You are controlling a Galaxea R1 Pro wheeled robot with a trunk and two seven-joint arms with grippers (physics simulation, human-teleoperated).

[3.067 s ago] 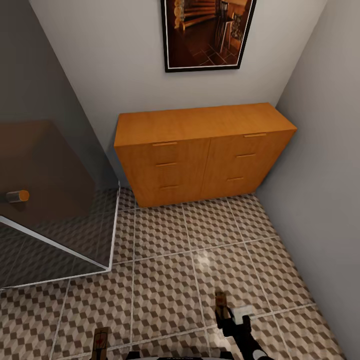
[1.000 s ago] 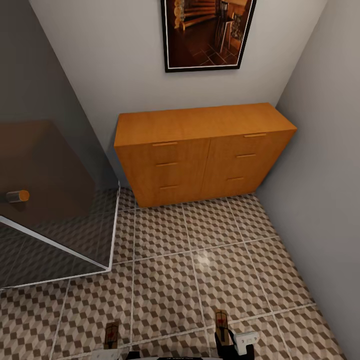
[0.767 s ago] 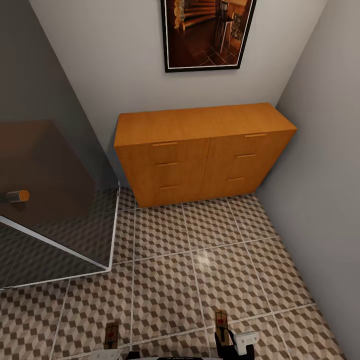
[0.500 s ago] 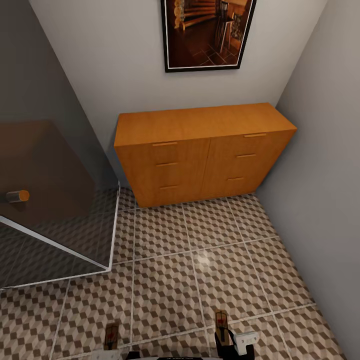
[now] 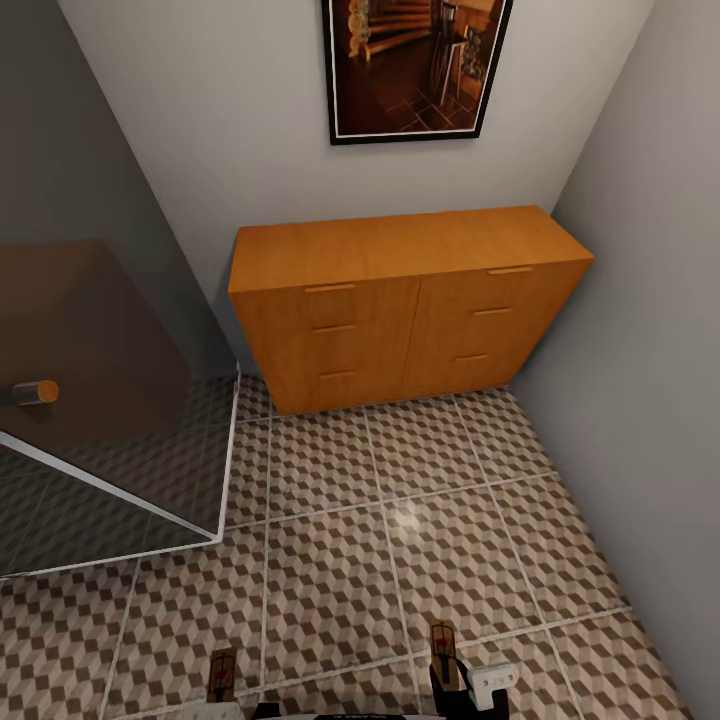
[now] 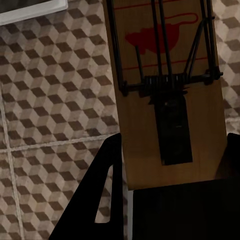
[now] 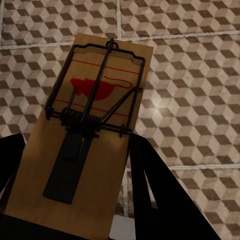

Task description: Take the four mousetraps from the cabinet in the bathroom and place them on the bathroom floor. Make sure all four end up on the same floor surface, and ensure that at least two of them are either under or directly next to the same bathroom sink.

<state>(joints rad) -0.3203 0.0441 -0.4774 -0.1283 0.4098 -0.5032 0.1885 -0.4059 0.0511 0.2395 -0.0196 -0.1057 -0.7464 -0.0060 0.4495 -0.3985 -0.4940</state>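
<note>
Each claw is gripping a mousetrap lengthwise: left claw (image 6: 170, 165) with one mousetrap (image 6: 165, 75), right claw (image 7: 75, 185) with another mousetrap (image 7: 82, 135), both hanging over the bathroom floor (image 5: 330, 570).

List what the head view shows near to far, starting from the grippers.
Two held mousetraps, left and right, at the near edge → cube-pattern tiled floor → orange-brown cabinet → wall with framed picture.
</note>
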